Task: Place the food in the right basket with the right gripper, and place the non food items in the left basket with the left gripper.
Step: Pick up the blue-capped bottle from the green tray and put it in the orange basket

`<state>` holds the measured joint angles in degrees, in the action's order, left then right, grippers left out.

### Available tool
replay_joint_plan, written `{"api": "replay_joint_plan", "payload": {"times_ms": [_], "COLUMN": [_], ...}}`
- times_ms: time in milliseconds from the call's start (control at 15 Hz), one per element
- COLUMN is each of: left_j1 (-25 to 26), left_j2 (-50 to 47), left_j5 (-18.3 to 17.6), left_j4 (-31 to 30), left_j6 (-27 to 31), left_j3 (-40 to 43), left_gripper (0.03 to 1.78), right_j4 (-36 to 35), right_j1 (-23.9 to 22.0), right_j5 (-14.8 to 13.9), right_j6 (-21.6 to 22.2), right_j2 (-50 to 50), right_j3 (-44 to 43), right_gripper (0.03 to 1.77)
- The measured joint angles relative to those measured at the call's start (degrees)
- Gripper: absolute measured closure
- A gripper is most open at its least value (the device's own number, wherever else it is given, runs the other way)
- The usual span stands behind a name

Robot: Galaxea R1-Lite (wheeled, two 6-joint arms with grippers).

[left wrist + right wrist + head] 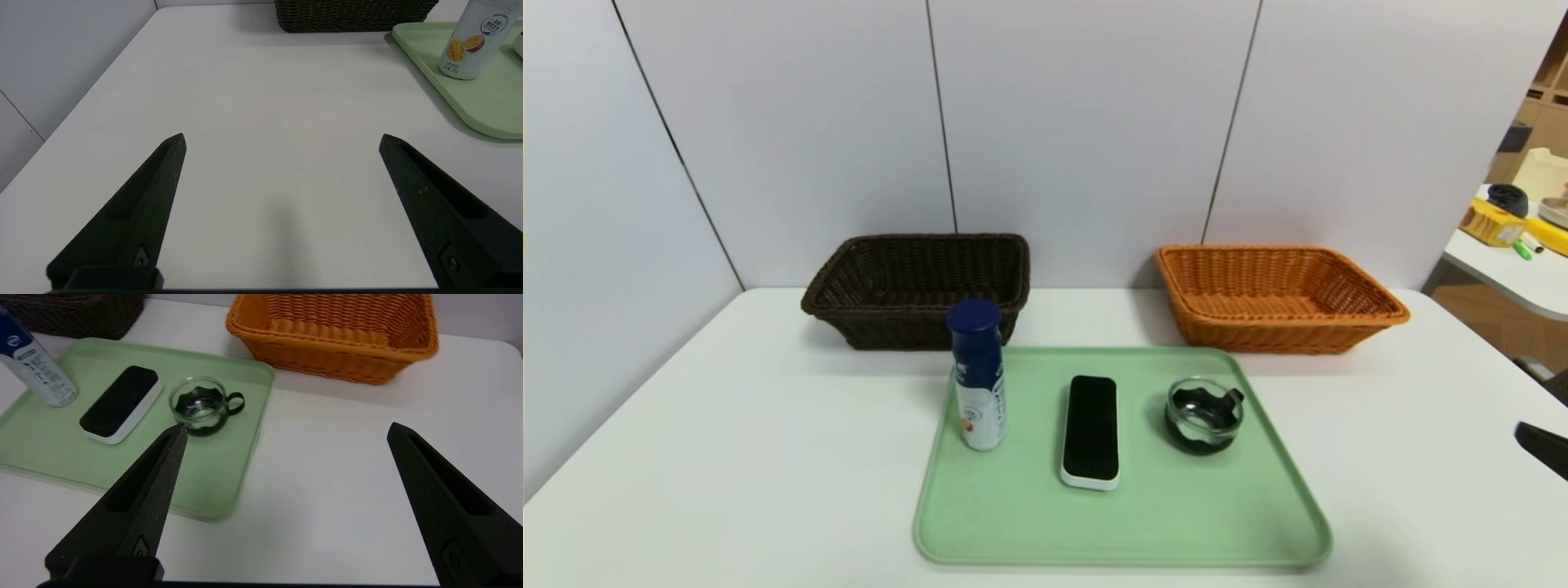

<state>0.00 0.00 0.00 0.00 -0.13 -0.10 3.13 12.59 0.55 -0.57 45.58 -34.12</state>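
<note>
On a smooth pale-green plastic tray, a white blue-capped drink bottle, a flat black-faced slab and a round clear glass dish are set in a row. Behind are seen a dark brown wicker basket, far left, and an orange-tan wicker basket, far right. The left gripper and right gripper are held with tapered jaws apart over bare white table.

A pale green tray lay on the white table, carrying an upright white drink bottle with a dark blue cap, a black-faced slab and a small glass dish, each apart. Behind stood a dark brown wicker basket and an orange-tan wicker basket. A black tip of the right arm showed at the table's right edge.
</note>
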Motion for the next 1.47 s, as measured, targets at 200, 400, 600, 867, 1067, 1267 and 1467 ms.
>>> {"api": "replay_joint_plan", "payload": {"times_ms": [200,400,600,867,1067,1267,1467], "left_j1": [0.0,0.0,0.0,0.0,0.0,0.0,0.0], "left_j2": [0.0,0.0,0.0,0.0,0.0,0.0,0.0], "left_j5": [0.0,0.0,0.0,0.0,0.0,0.0,0.0], "left_j4": [0.0,0.0,0.0,0.0,0.0,0.0,0.0], "left_j6": [0.0,0.0,0.0,0.0,0.0,0.0,0.0], "left_j3": [0.0,0.0,0.0,0.0,0.0,0.0,0.0], "left_gripper": [0.12,0.12,0.12,0.12,0.12,0.12,0.12], "right_j4": [-5.9,-12.7,-20.4,-34.6,-44.8,-53.5,-61.8], "right_j1": [7.5,17.6,24.8,31.9,35.0,36.1,36.8], "right_j5": [0.2,0.9,3.2,4.8,4.8,4.8,4.8], "right_j6": [-0.2,-0.5,-0.8,-1.3,-1.3,-1.3,-1.2], "right_j2": [12.7,23.7,31.9,41.9,48.7,53.9,58.1], "right_j3": [-5.1,-8.3,-8.6,-7.9,-7.5,-7.4,-7.3], "right_gripper": [0.10,0.10,0.10,0.10,0.10,0.10,0.10]}}
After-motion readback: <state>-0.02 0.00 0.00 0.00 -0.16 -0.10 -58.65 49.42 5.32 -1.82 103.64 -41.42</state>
